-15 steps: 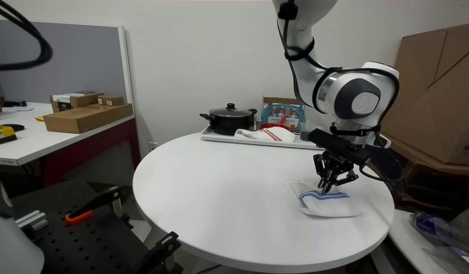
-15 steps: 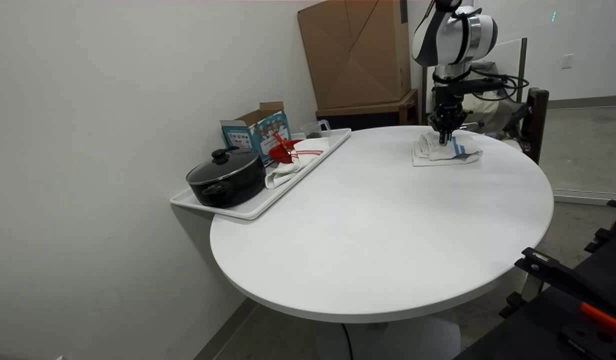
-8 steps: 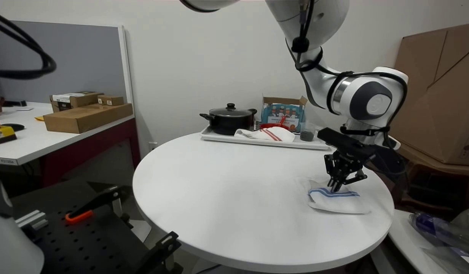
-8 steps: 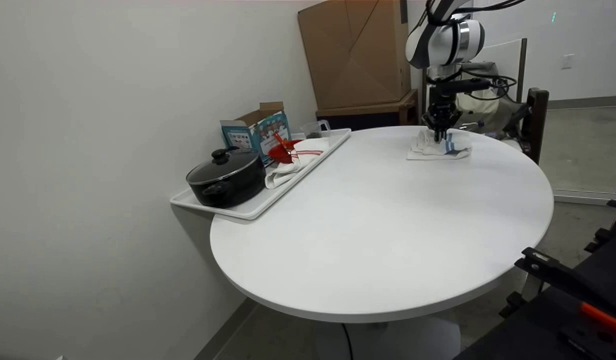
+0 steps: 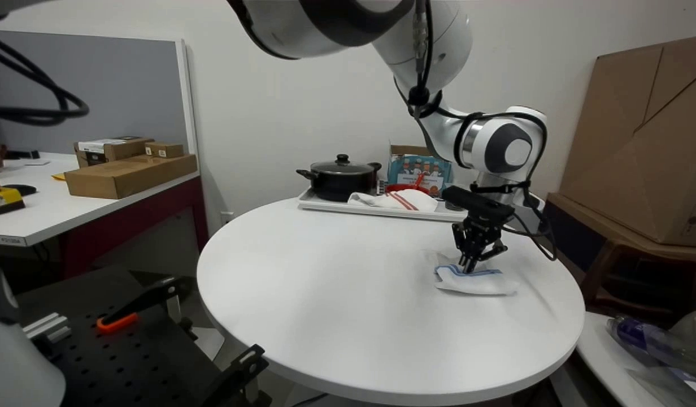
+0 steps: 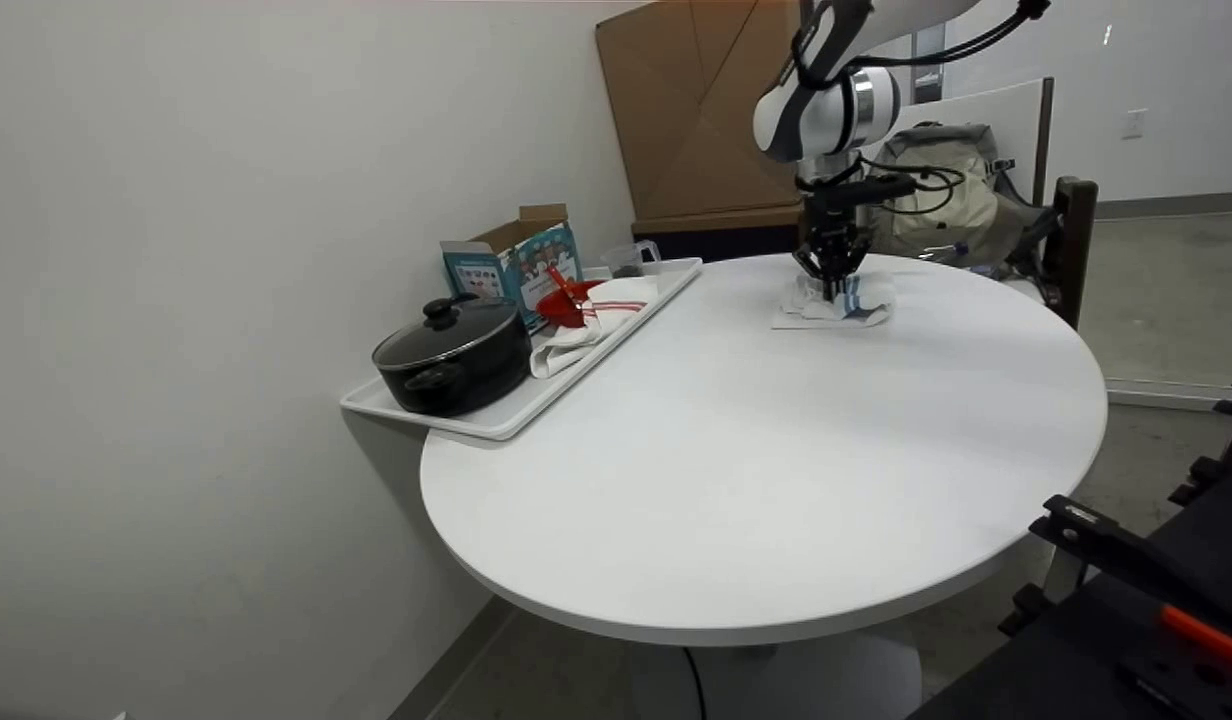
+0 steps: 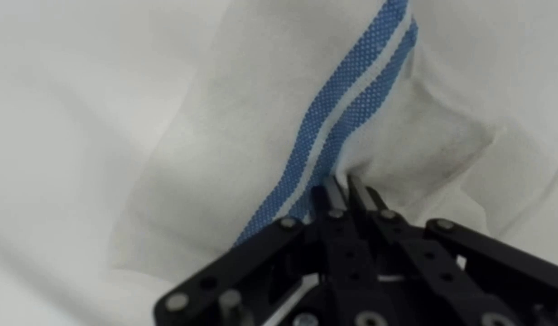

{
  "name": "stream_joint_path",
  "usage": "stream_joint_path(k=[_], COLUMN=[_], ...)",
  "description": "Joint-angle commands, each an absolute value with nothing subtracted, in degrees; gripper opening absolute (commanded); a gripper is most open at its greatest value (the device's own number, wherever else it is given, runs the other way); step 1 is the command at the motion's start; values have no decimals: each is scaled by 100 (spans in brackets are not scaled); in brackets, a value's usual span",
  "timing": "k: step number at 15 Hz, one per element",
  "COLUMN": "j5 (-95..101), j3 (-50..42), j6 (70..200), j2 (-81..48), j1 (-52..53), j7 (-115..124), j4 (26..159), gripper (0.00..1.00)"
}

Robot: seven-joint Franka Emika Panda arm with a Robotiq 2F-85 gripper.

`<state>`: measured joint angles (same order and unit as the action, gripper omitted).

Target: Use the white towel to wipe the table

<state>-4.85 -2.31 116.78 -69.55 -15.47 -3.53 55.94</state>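
The white towel with blue stripes (image 5: 477, 286) lies folded and rumpled on the round white table (image 5: 336, 305). It also shows in an exterior view (image 6: 871, 298) and fills much of the wrist view (image 7: 242, 117). My gripper (image 5: 467, 268) points down at the towel, its fingertips pressed close together beside the blue stripes. In the wrist view the gripper (image 7: 344, 181) pinches a fold of white cloth between its fingertips. The gripper also shows in an exterior view (image 6: 833, 290), low at the tabletop. The pinched part of the cloth is mostly hidden by the fingers.
A white tray (image 5: 325, 203) at the table's wall side holds a black pot (image 5: 341, 178), a red-striped towel (image 5: 404, 199), a red bowl (image 6: 566, 305), a blue box (image 6: 544, 262) and a clear cup (image 6: 626, 262). A large cardboard box (image 5: 642, 141) and a backpack (image 6: 936, 190) stand beyond the table.
The gripper and towel first slid slightly right in an exterior view, then back left and farther from that camera. The fingers stay closed on the cloth throughout.
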Motion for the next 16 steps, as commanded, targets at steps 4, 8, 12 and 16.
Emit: stream_joint_path(k=[4, 8, 12, 16], j5=[35, 215, 349, 409], j3=[-122, 94, 388, 761], j6=[11767, 12116, 12468, 12650], j2=[-6942, -6370, -5770, -5169], j1=[-651, -209, 117, 343], j7=[-463, -775, -1291, -1789], j4=[6160, 7099, 8185, 9264], gripper=[7, 7, 7, 7])
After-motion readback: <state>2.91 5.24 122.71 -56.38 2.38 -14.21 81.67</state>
